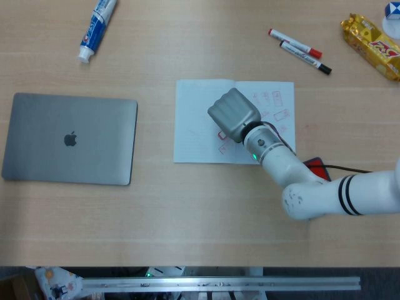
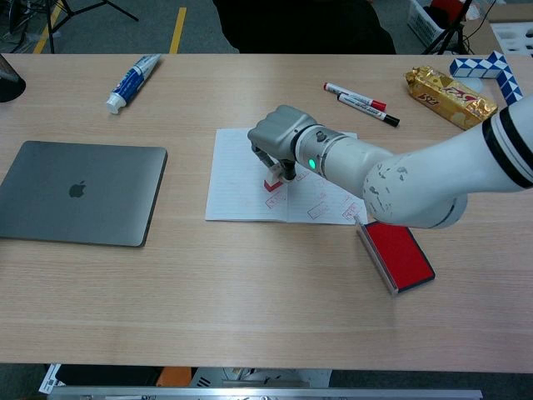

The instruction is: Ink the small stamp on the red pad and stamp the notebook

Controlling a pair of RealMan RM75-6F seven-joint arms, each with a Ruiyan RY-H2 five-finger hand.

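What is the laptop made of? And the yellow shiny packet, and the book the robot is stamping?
The laptop looks like matte grey metal, smooth and evenly dull. The packet seems to be foil or glossy plastic: it crinkles and glints gold. The notebook is paper, thin, white and faintly lined, with red stamp marks.

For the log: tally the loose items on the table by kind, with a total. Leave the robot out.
Laptop: 1
Toothpaste tube: 1
Marker pens: 2
Notebook: 1
Small stamp: 1
Red ink pad: 1
Gold snack packet: 1
Blue-and-white snake puzzle: 1
Black cup: 1
Total: 10
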